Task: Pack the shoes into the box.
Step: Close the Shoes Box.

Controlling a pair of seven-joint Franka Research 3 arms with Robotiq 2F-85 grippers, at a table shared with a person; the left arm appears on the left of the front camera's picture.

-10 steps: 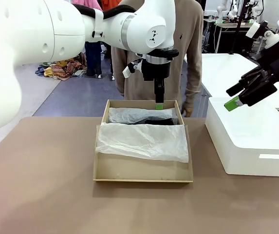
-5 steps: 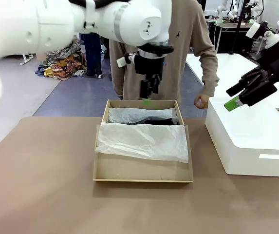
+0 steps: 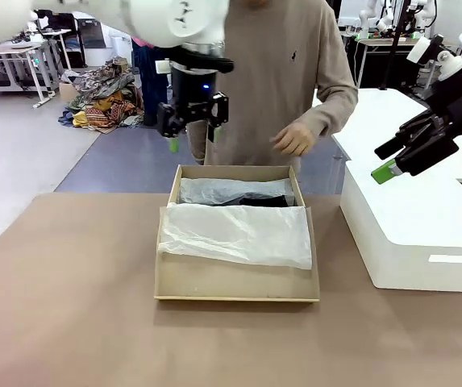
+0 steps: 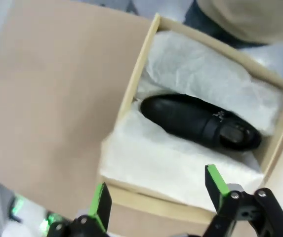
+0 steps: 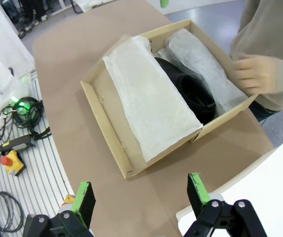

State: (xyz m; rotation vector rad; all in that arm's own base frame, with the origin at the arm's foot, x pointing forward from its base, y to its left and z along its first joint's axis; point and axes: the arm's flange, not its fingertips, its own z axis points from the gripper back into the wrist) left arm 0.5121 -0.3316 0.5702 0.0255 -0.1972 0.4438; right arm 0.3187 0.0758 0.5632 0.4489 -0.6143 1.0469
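Left gripper has pulled up, leftward off box, jaws apart, empty. I'm seeing shoe below-ahead, lying along finger-to-finger line; person's hand nearer.

Camera layout: one fixed view, two wrist-mounted views.
The front view looks obliquely down across the table toward the person, at mid range. The left wrist view looks steeply down from close by; it is blurred, so its exact standpoint is unclear. The right wrist view looks obliquely down from farther off. All three share the box.
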